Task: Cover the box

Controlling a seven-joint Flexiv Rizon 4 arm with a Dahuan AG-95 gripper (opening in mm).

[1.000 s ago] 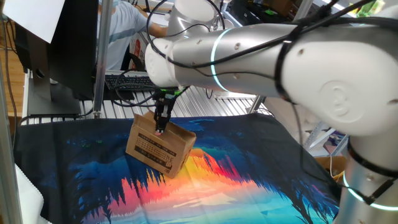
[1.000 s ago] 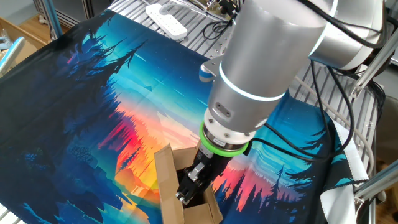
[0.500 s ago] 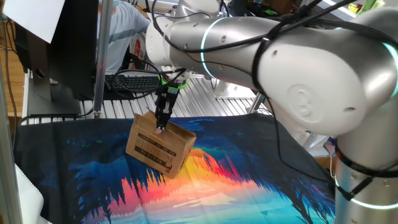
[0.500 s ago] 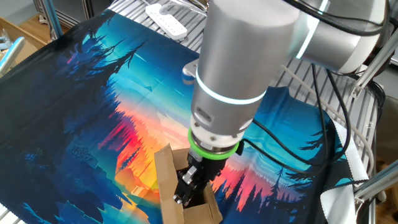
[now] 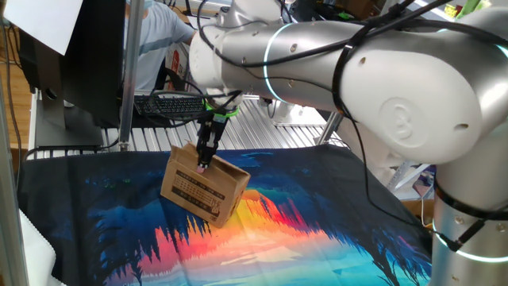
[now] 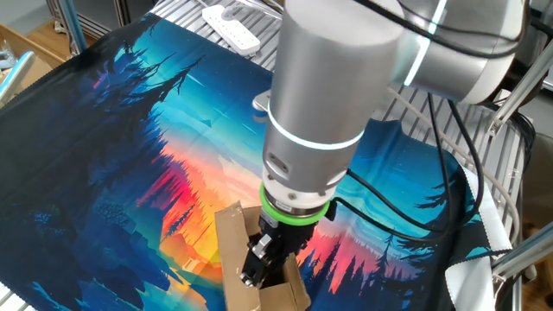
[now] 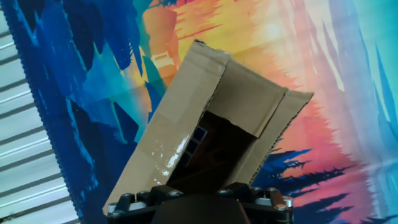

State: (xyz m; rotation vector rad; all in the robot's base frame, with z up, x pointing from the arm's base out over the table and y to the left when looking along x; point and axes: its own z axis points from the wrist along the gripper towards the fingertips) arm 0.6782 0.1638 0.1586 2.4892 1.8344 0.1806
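The box (image 5: 202, 189), brown cardboard with black print on its long side, sits tilted on the colourful cloth (image 5: 317, 230). My gripper (image 5: 204, 164) points down onto its top, fingertips touching a folded-in flap. In the other fixed view the gripper (image 6: 253, 275) reaches into the box (image 6: 233, 246), whose one flap stands upright beside it. The hand view looks down into the box (image 7: 186, 118): two flaps lean inward over a dark opening. My fingers show there at the bottom edge. The jaws look open, with nothing held.
A keyboard (image 5: 163, 103) and a monitor (image 5: 87, 56) stand behind the cloth on the metal slat table, with a person (image 5: 159, 36) beyond. A white power strip (image 6: 229, 26) lies at the far edge. Cables hang by the arm (image 6: 449, 147).
The arm's upper links have swung a little while the gripper stays on the box top. The box has not visibly moved.
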